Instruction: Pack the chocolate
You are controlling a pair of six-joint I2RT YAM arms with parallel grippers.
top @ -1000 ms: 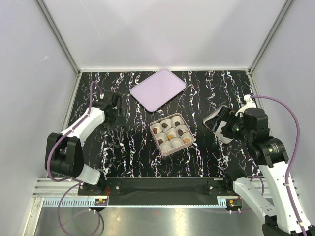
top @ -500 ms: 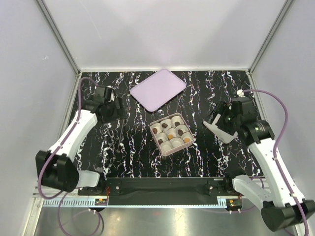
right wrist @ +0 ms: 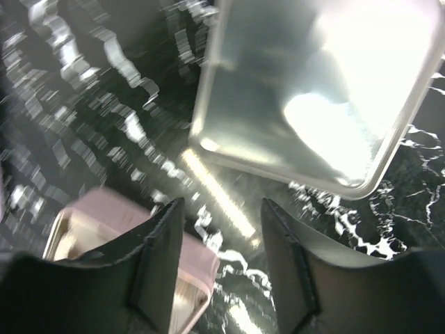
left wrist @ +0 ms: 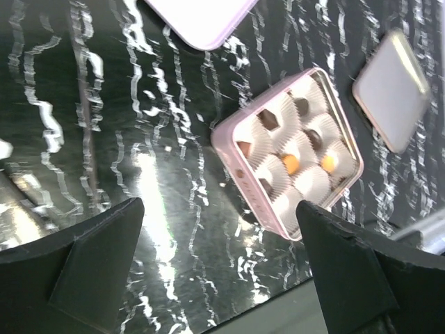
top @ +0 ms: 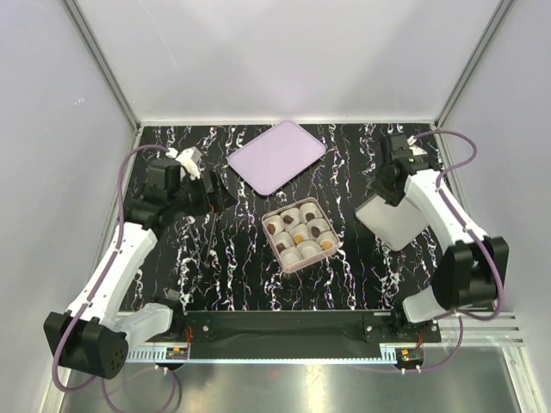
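Nine cups [top: 293, 225] in the box [top: 285, 263] at table [top: 224, 267] centre, some with chocolate [top: 299, 238].
Lid [top: 394, 222] lies toward the right edge, just ahead of your right gripper [right wrist: 222, 205], jaws half-open, empty; left gripper [left wrist: 219, 205] wide open, empty, farther off.

Black table [top: 215, 258] with white marble-like veining and glare streaks, walled by white panels on three sides. Several items lie directly on it. A flat lilac-pink rectangular tray [top: 275, 157] with rounded corners sits at back centre, turned at an angle. A square pink tin box [left wrist: 259, 204] sits mid-table, open-topped and also rotated, near the tray's front corner but apart from it. A square lid [top: 392, 222] lies to the right of the box, apart from it, shiny inside face up with its rim raised.
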